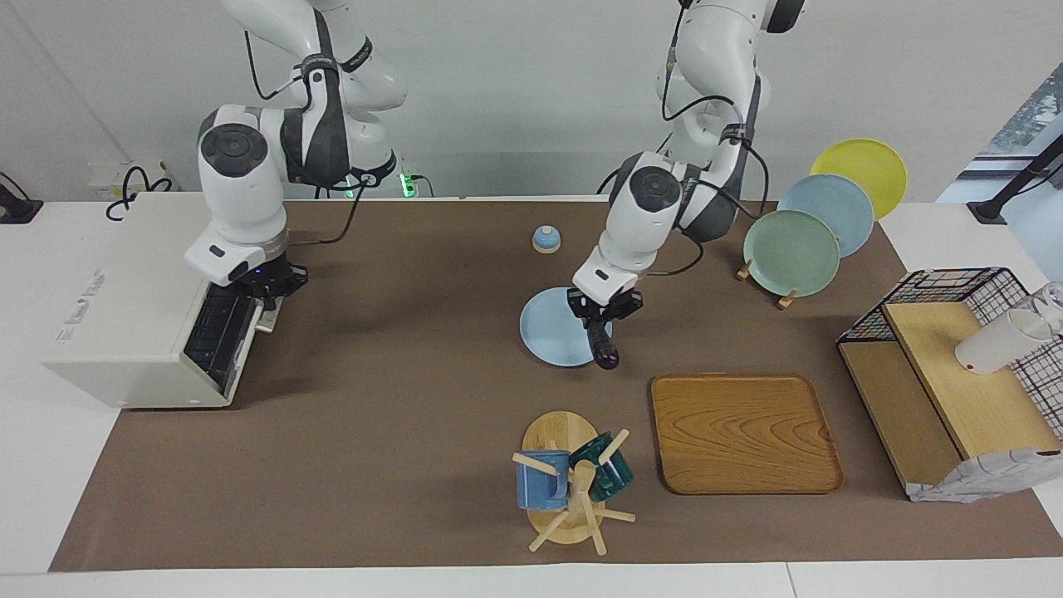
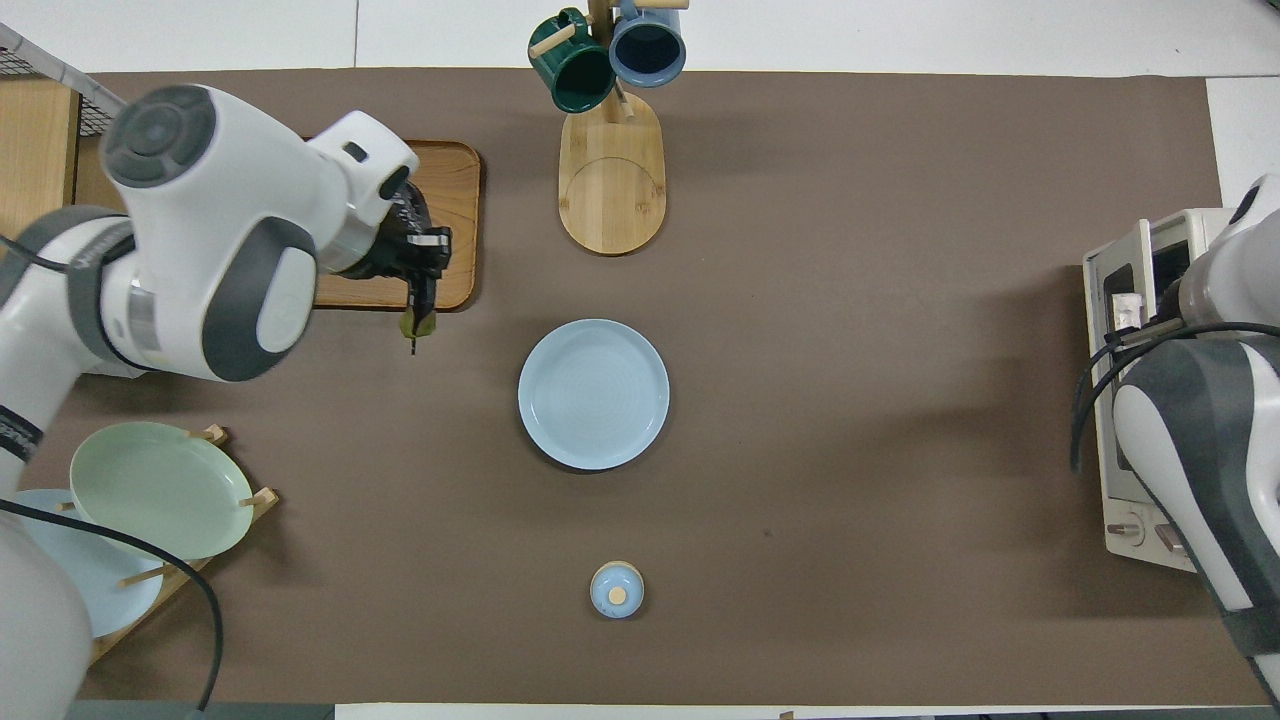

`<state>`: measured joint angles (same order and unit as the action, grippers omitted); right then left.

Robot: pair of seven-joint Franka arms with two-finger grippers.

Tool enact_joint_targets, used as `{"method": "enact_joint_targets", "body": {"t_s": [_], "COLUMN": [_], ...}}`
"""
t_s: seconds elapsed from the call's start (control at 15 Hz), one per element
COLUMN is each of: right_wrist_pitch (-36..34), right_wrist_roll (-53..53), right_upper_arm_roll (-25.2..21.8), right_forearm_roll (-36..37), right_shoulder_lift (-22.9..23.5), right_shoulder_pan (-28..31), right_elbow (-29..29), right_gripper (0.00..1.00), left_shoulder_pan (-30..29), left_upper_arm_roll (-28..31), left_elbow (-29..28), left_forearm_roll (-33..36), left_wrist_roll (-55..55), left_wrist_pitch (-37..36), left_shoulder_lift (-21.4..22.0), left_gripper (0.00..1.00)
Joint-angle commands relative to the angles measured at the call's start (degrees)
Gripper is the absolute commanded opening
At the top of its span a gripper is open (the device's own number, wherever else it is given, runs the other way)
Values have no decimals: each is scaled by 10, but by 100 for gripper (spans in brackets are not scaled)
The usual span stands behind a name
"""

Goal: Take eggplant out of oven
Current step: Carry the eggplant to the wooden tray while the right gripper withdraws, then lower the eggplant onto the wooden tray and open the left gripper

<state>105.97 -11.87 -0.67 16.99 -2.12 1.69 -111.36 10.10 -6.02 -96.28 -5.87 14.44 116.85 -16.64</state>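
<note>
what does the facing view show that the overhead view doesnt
Only the facing view shows the wire basket shelf with a white cup on its wooden board, the yellow plate in the rack, and the dark length of the eggplant hanging from the left gripper.

Only the overhead view shows the oven's knobs and the eggplant's green stem end.

Both show the light blue plate, wooden tray, mug tree, small blue lid and green plate.
</note>
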Motion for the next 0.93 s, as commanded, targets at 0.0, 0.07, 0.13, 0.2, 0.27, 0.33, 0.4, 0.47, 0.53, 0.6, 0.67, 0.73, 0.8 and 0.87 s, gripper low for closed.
{"method": "enact_joint_targets", "body": {"t_s": [0.0, 0.07, 0.13, 0.2, 0.27, 0.33, 0.4, 0.47, 0.53, 0.6, 0.67, 0.73, 0.8, 0.87], "right_wrist_pitch": [-92, -106, -109, -97, -65, -8, 33, 55, 64, 71, 86, 96, 94, 92], "right_wrist_roll": [-9, -9, -6, -1, 3, 7, 9, 17, 28, 30, 30, 29, 28, 26], "right_upper_arm_roll": [8, 10, 13, 13, 13, 12, 13, 12, 12, 12, 11, 10, 9, 9], "right_forearm_roll": [-32, -43, -54, -70, -87, -90, -93, -93, -93, -93, -92, -89, -80, -65], "right_shoulder_lift": [-5, -4, -4, -4, -5, -10, -14, -15, -12, -7, -7, -7, -7, -7], "right_shoulder_pan": [-2, -3, -9, -15, -14, -14, -12, -12, -12, -10, -5, -2, -2, -1], "right_elbow": [74, 87, 91, 84, 69, 22, -14, -38, -49, -55, -67, -76, -77, -77], "right_gripper": [9, 10, 12, 13, 13, 12, 12, 12, 12, 13, 12, 12, 12, 12], "left_shoulder_pan": [-51, -61, -72, -79, -81, -82, -82, -83, -83, -83, -83, -80, -76, -76], "left_upper_arm_roll": [-7, -7, -8, -8, -8, -8, -8, -8, -8, -7, -7, -8, -7, -7], "left_elbow": [50, 78, 119, 151, 172, 180, 179, 174, 173, 168, 161, 152, 133, 121], "left_forearm_roll": [7, 13, 26, 37, 46, 50, 51, 53, 55, 57, 58, 67, 80, 82], "left_wrist_roll": [-41, -44, -44, -45, -51, -57, -57, -57, -57, -57, -59, -62, -63, -63], "left_wrist_pitch": [-14, -16, -19, -22, -19, -9, 12, 35, 47, 51, 58, 70, 86, 98], "left_shoulder_lift": [-51, -76, -112, -144, -170, -188, -194, -197, -199, -199, -199, -198, -195, -192], "left_gripper": [0, 0, 0, 0, 0, 0, 0, 0, 0, 0, 0, 0, 0, 0]}}
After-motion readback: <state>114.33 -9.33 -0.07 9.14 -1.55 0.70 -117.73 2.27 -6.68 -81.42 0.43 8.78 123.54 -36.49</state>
